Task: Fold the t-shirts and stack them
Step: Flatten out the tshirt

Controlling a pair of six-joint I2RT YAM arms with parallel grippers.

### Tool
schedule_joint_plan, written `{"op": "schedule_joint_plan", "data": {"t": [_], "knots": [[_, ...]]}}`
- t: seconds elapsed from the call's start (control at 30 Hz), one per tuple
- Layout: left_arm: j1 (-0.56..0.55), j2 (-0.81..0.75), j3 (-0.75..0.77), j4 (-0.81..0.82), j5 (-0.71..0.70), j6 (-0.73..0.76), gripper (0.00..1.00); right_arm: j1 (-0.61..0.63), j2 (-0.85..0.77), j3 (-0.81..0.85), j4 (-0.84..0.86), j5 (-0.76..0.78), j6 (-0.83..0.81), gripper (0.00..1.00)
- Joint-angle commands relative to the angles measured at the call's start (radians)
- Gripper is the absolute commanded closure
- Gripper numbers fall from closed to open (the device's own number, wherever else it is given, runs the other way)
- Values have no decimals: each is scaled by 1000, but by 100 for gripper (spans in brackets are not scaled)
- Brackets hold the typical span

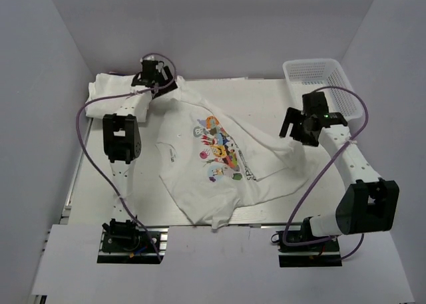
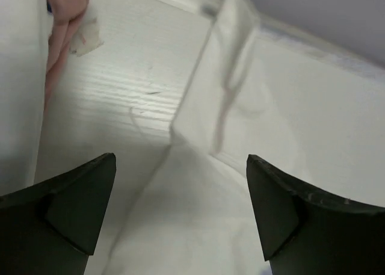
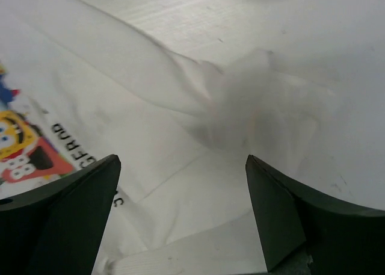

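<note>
Left gripper (image 2: 180, 160) and right gripper (image 3: 182, 160) gape wide, empty, over the t-shirt (image 1: 219, 157).

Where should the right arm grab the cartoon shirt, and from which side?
Probably pinch the bunched fold at the right edge of the printed t-shirt, straight down from above; it stands up under the open right gripper, elsewhere the cloth lies flat.

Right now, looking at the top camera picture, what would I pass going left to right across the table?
Folded white cotton t-shirt bundle → black left gripper → spread white cotton t-shirt with colourful cartoon print → white plastic mesh basket. The right gripper overlaps shirt and basket, so it's left out.
</note>
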Motion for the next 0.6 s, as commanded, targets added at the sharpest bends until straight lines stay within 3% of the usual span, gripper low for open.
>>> {"op": "schedule_joint_plan", "data": {"t": [0.0,0.23,0.43,0.57], "knots": [[-8,-320,-78,157,99,0,0,20,-64,41,57,-187,-133,10],[-26,-455,-143,47,208,78,0,151,-40,10,-32,-286,-252,10],[-59,-592,-333,-40,229,115,0,345,61,-30,-64,-149,-257,10],[-92,-716,-499,-62,190,115,0,409,116,-71,-66,-78,-213,14]]}}
